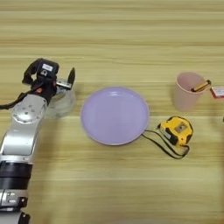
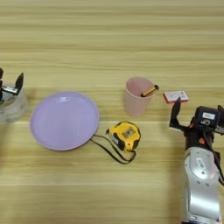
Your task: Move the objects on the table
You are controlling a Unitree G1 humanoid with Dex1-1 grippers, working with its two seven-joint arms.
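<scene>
The left gripper (image 1: 61, 85), fingers spread, sits over the tape roll (image 1: 61, 103), having just let go of it; the right gripper (image 2: 197, 114) idles, spread.

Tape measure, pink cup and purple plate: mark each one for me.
tape measure (image 2: 126, 135), right eye view, on the top face of its yellow case.
pink cup (image 2: 135, 104), right eye view, on its front wall.
purple plate (image 1: 114, 115), left eye view, on its bare centre.
</scene>
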